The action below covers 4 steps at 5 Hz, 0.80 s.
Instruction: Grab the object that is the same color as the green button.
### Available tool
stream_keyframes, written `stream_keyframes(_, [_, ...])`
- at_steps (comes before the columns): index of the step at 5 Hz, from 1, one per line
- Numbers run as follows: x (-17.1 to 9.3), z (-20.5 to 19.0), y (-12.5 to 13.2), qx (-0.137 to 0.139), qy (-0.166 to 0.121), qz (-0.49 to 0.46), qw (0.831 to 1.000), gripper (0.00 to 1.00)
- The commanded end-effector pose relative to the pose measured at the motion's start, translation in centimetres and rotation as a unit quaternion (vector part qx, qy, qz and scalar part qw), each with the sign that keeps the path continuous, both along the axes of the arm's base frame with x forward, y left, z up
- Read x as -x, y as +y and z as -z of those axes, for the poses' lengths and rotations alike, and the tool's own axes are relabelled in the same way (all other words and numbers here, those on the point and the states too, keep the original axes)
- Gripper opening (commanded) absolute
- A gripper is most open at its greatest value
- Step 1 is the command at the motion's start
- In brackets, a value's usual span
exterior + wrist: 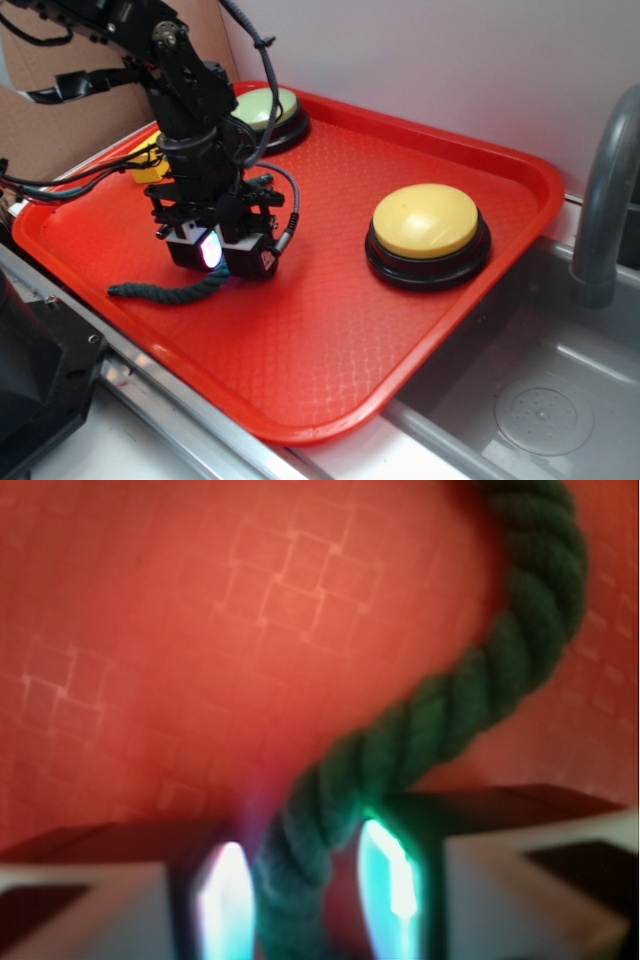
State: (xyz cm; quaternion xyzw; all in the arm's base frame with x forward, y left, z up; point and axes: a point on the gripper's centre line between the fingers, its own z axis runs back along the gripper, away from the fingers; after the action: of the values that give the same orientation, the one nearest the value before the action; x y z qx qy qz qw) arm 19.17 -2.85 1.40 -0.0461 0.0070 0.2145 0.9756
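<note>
The dark green twisted rope [165, 290] lies on the red tray [330, 425] at the front left, and one end runs under my gripper [218, 262]. In the wrist view the rope [450, 720] curves down between the two glowing pads [390, 880] of my gripper [305, 890]. It touches the left pad, and a narrow strip of red tray shows between it and the right pad. The jaws straddle the rope low over the tray and are not pressed shut. The pale green dome button [265, 108] stands at the tray's back, behind the arm.
A larger yellow dome button [425, 220] on a black base stands on the tray's right side. A yellow wedge block [148, 165] lies at the back left, partly behind the arm. A metal sink [540, 400] and grey faucet [605, 200] are to the right.
</note>
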Motion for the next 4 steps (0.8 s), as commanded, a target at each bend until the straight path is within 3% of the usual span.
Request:
stream_keyframes(1, [-0.8,-0.9,0.5,0.001,-0.021,-0.014,1.0,0.0])
stream_keyframes(3, [-0.8,-4.1,0.9,-0.026,-0.038,0.02,0.999,0.0])
stream_keyframes(4, [-0.9,-7.0,1.1,-0.024,-0.048,0.046,0.998,0.0])
